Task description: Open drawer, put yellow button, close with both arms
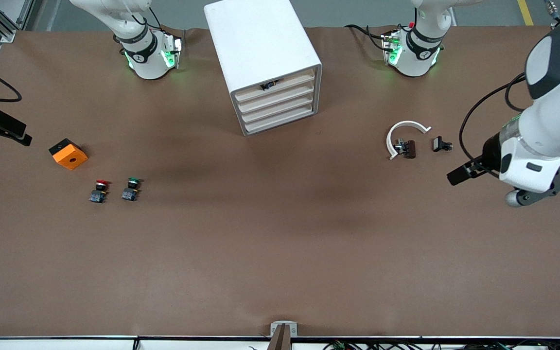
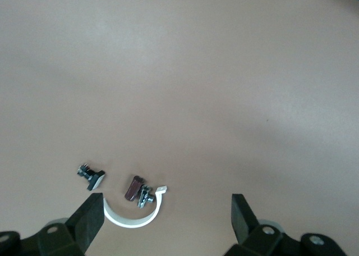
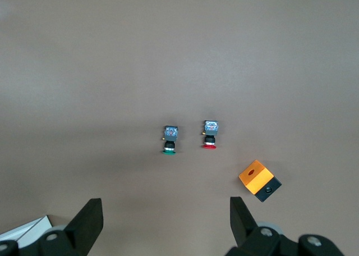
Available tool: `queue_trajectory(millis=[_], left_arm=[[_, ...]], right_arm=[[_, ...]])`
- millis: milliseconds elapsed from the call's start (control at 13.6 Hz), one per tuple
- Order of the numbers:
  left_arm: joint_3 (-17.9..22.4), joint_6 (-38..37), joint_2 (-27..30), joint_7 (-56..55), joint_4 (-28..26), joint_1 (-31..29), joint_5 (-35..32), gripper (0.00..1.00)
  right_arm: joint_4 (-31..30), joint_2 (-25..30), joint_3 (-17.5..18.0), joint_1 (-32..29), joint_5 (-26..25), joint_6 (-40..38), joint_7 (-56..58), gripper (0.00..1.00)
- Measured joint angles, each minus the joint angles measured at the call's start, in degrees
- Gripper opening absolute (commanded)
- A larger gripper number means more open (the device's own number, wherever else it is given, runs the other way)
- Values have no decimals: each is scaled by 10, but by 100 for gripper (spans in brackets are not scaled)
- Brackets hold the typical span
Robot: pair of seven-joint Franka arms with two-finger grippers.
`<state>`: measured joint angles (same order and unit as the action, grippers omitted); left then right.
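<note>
Both sets of jaws stand wide and empty. Off the left gripper (image 2: pixel 162 214) tips lie a white ring (image 2: pixel 136 218) and black clips (image 2: pixel 91 176). Off the right gripper (image 3: pixel 165 219) tips sit the red button (image 3: pixel 210 133), green button (image 3: pixel 170 139) and orange cube (image 3: pixel 259 181).

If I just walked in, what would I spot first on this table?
Probably the big white cabinet with four drawers, standing between the two arm bases, something small and dark poking out at its top drawer. Next, the orange cube toward the right arm's end, with the red-capped button and green-capped button nearer the front camera. A white curved clip lies toward the left arm's end.
</note>
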<state>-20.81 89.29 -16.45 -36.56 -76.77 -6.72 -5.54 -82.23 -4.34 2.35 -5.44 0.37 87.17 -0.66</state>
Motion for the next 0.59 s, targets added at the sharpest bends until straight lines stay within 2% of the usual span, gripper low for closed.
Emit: queue_trajectory(millis=[294,587], left_arm=[[14,-56,54,61,6,3,0,100],[76,-96,113,220,-13,15,0,100]], right_arm=[[0,0,0,0,0,1,0,100],[0,0,0,0,0,1,0,100]])
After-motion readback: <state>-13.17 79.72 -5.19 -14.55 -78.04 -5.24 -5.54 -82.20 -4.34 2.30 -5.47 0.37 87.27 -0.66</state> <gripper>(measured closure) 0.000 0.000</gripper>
